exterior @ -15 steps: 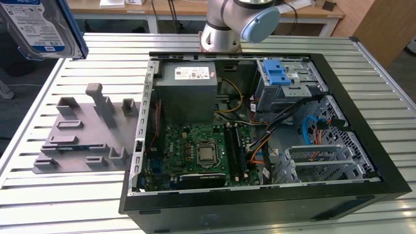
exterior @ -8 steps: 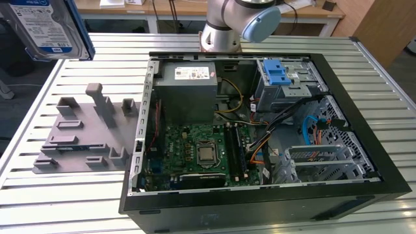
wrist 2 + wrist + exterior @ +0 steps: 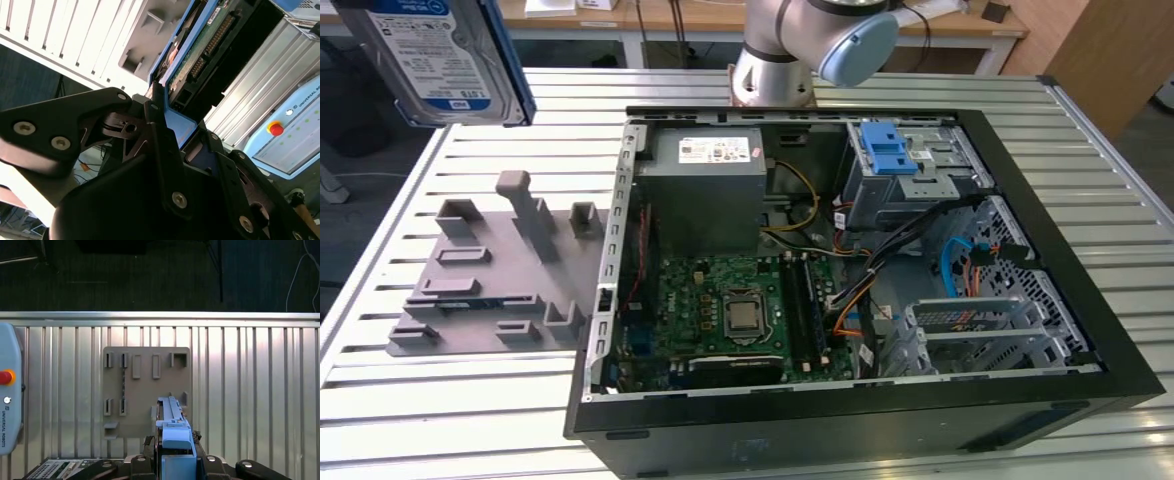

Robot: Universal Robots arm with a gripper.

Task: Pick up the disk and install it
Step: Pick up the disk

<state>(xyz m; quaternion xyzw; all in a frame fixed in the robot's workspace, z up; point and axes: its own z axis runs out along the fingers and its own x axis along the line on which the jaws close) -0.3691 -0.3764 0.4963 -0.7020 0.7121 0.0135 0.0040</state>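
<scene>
- Clamping the flat silver metal hard drive with the blue-and-white label and blue plastic frame, the disk point(image 3: 434, 60), the black gripper point(image 3: 176, 445) has its fingers pressed onto the frame's edges in both wrist views.
- Picking up looks done: the disk hangs in the air, above the grey plastic fixture plate point(image 3: 146, 390) that lies near the slatted metal table's point(image 3: 454, 420) edge at the exterior view's left.
- Installing is not yet done: the disk is well apart from the silver metal cage with the blue latch point(image 3: 907, 160) inside the open black computer case point(image 3: 1081, 290).
</scene>
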